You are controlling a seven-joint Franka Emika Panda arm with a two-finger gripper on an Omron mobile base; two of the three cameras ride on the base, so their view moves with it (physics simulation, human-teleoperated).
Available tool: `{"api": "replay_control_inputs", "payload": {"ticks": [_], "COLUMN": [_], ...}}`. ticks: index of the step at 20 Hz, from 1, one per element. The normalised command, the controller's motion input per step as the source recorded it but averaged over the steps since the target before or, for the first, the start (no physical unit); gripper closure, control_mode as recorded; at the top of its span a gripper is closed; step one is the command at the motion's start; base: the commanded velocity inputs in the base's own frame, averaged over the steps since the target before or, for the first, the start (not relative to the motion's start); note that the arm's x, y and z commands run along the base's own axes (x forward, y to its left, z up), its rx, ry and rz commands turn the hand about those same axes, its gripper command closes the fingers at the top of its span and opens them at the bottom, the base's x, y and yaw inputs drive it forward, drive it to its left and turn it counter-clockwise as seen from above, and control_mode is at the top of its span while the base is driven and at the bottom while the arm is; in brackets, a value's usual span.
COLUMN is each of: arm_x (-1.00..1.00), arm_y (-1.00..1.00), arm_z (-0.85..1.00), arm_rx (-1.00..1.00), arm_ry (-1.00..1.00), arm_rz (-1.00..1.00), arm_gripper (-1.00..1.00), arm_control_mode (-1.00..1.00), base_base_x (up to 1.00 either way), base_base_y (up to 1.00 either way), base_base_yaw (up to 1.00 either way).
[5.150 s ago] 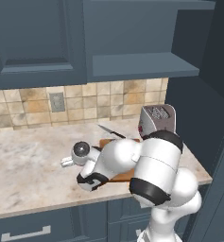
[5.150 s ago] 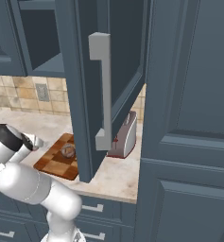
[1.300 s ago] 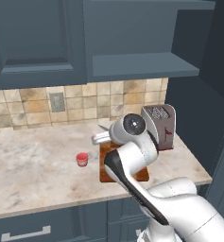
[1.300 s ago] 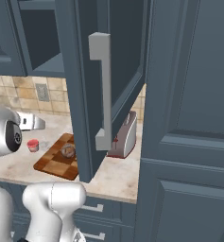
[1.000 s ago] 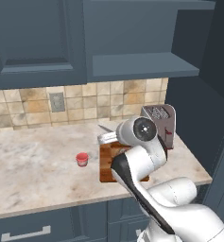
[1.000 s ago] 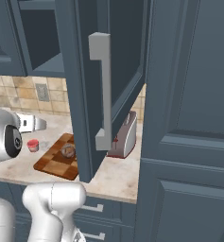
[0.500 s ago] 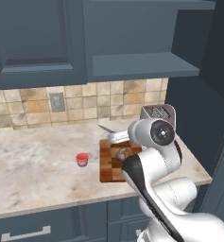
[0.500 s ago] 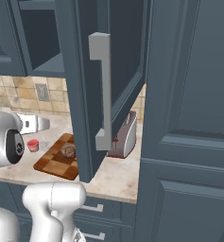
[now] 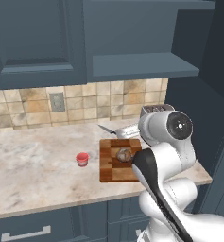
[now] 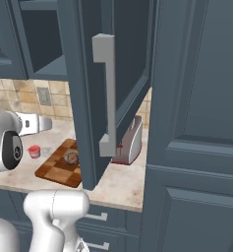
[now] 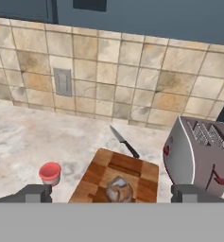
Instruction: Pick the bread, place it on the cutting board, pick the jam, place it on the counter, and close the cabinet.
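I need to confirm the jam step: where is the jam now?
The jam stands on the counter, just left of the cutting board in the left base view.

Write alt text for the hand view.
Bread sits on a cutting board on the counter, jam to its left, toaster right, a knife behind. The open gripper frames them.

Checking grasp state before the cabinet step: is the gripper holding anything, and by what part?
Nothing is held. The gripper is open with only air between its fingertips; the bread lies on the cutting board and the jam stands on the counter.
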Motion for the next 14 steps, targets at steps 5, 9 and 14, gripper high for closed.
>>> {"api": "replay_control_inputs", "payload": {"ticks": [5, 9, 14], "arm_x": [-0.33, -0.32, -0.30], "arm_y": [-0.20, -0.21, -0.17], "arm_z": [0.18, 0.16, 0.08], "arm_rx": [0.00, 0.00, 0.00], "arm_ry": [-0.06, -0.03, -0.02], "arm_rz": [0.03, 0.03, 0.03], "arm_gripper": [-1.00, -1.00, -1.00], "arm_control_mode": [-1.00, -1.00, -1.00], "base_base_x": [0.00, 0.00, 0.00], "base_base_y": [0.00, 0.00, 0.00], "base_base_yaw": [0.00, 0.00, 0.00]}}
